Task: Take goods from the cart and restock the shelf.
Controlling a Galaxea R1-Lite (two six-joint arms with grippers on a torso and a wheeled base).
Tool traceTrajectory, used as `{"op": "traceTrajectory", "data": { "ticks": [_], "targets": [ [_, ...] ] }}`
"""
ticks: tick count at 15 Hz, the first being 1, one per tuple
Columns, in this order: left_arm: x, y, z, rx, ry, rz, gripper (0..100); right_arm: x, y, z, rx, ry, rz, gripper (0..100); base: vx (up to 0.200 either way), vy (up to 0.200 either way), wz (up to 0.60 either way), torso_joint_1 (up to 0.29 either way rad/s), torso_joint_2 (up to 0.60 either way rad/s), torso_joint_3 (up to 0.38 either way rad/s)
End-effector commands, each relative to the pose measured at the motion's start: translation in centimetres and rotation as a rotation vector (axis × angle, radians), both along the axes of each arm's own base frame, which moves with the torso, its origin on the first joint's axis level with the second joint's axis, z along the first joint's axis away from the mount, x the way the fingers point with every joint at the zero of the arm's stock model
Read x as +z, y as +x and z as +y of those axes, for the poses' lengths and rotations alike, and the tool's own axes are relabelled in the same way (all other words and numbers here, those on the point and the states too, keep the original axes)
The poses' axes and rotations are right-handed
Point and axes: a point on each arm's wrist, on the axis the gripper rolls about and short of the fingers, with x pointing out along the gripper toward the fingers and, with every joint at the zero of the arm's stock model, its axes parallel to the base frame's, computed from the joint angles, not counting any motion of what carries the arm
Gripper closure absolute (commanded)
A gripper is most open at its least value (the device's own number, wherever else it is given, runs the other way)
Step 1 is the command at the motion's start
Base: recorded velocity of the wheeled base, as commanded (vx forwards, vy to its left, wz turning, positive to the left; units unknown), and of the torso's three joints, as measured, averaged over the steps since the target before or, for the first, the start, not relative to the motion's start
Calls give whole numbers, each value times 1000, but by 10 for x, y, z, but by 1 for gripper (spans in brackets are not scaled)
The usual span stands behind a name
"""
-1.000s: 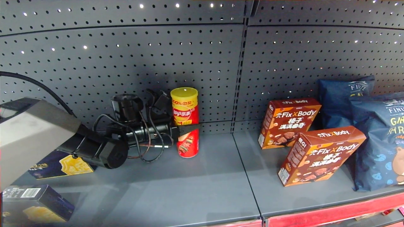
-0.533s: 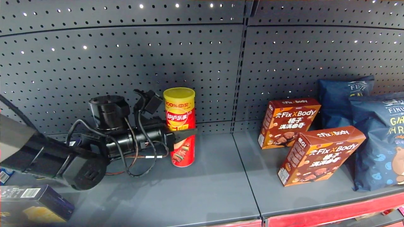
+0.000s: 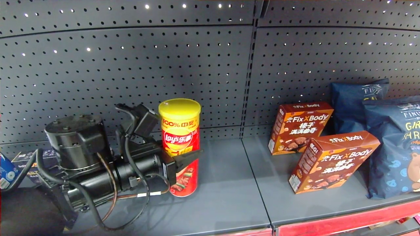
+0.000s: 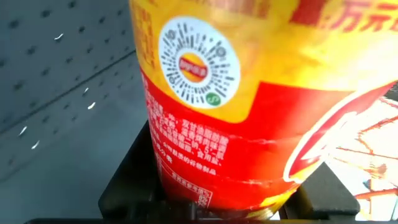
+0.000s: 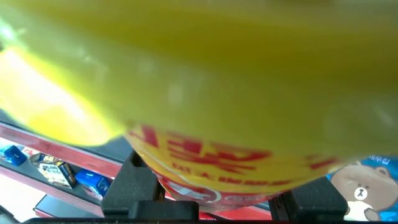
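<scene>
A red chips can with a yellow lid [image 3: 179, 147] stands upright over the grey shelf [image 3: 229, 196], left of the middle seam. My left gripper [image 3: 183, 154] comes in from the left and is shut on the can's middle, one finger [image 3: 188, 156] crossing its front. In the left wrist view the can [image 4: 249, 112] sits between the two black fingers of the left gripper [image 4: 230, 199]. In the right wrist view my right gripper [image 5: 217, 193] is shut on another yellow-lidded red can [image 5: 205, 81], held very close to the camera.
Two brown snack boxes [image 3: 300, 126] [image 3: 333, 160] lean right of the seam, with dark blue bags [image 3: 393, 144] beyond them. A dark box [image 3: 29, 157] lies behind my left arm. The pegboard back wall [image 3: 197, 65] closes the shelf; a red strip [image 3: 344, 219] marks its front.
My left arm has drawn the chips can away from the back wall, toward the shelf front and a little left. The dark boxes at the front left are now behind the arm.
</scene>
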Motion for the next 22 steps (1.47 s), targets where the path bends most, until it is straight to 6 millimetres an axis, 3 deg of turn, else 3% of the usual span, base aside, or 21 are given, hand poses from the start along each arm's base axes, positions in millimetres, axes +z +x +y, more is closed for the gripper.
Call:
{"op": "traceTrajectory", "data": {
  "ticks": [1, 8, 22],
  "targets": [
    [4, -10, 3, 4, -6, -16, 100, 0, 0, 0, 1, -1, 0, 100, 0, 0, 0, 0, 0, 0],
    [-21, -25, 14, 137, 61, 60, 100, 0, 3, 1, -3, -4, 10, 100, 0, 0, 0, 0, 0, 0],
    [-35, -42, 12, 99, 40, 74, 100, 1, 8, 2, -18, -6, 22, 100, 0, 0, 0, 0, 0, 0]
  ]
}}
